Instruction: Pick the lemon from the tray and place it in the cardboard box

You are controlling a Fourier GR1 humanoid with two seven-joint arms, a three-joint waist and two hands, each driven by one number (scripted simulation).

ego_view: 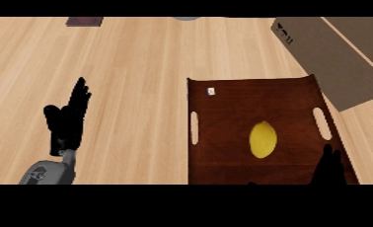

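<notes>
A yellow lemon (263, 139) lies in the near half of a dark brown wooden tray (233, 102) with slot handles on both sides. The cardboard box (331, 58) stands at the far right, beyond the tray's right corner. My right hand (329, 168) shows at the lower right, over the tray's near right corner, fingers straight and open, a short way right of and nearer than the lemon. On the left, over bare counter, my left hand (69, 120) rests open with fingers up, well apart from the tray.
The light wooden counter (138, 58) stretches left of and behind the tray. A dark flat object (85, 21) lies at the far left edge, and a grey round thing (186, 18) peeks in at the far middle. A small white tag (210, 91) sits in the tray's far left corner.
</notes>
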